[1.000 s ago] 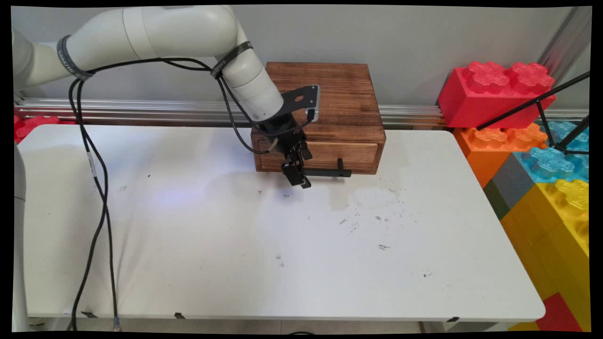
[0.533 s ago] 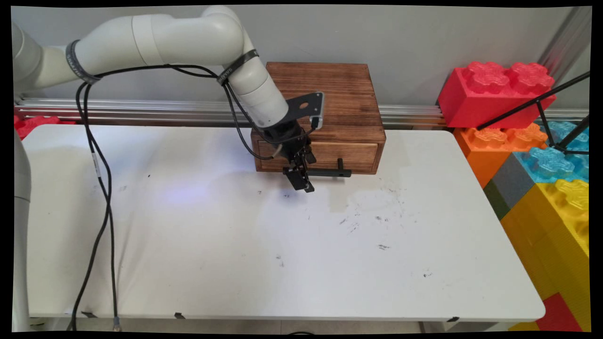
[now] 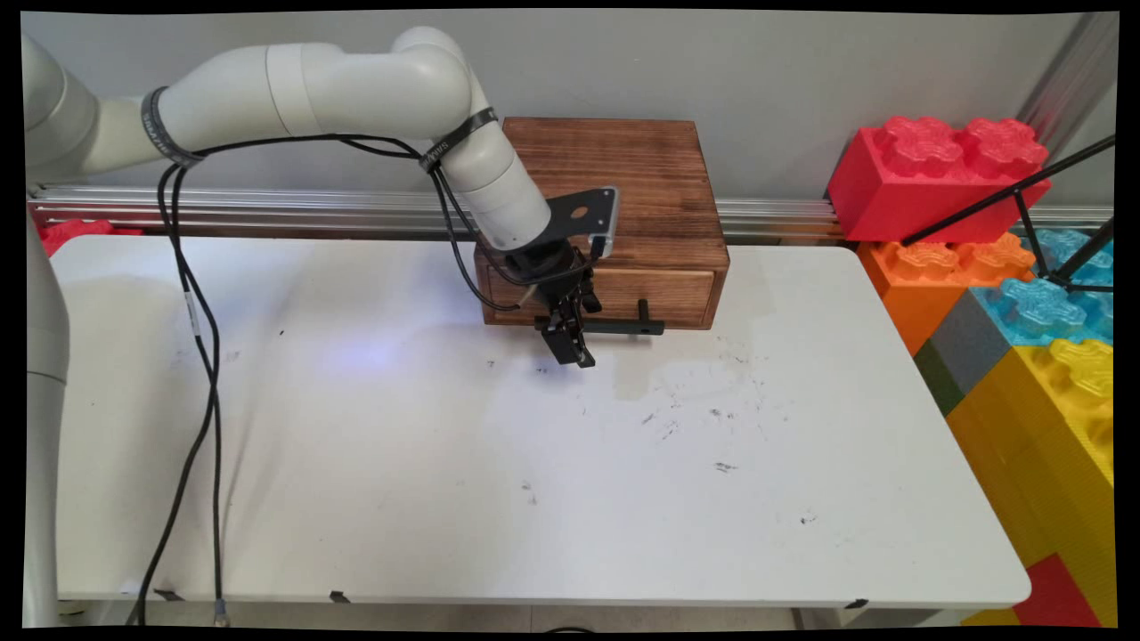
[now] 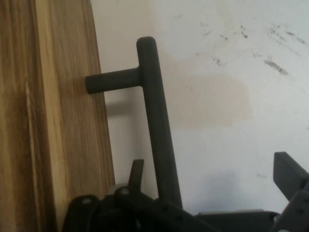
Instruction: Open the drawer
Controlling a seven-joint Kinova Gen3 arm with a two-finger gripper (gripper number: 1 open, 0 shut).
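One gripper hangs at the front of one wooden box, which stands at the middle of the table's far edge, against the wall. The box has one drawer in its front face, and from that drawer one black bar handle stands out on posts, lying level above the table. In the hand view the handle runs up between the two fingers: one finger shows thin in the gap between the drawer front and the bar, the other finger stands well off on the far side of the bar, over bare table. The jaws are wide apart, set around the bar near its left end and not touching it so far as can be seen. One post joins the bar to the drawer front near the bar's other end. One bundle of black cables hangs from the arm over the table's left part. At the table's right edge stands one stack of big toy bricks, red, orange, blue, grey and yellow, with one black tripod leaning across it. The table carries scattered dark scuffs right of centre
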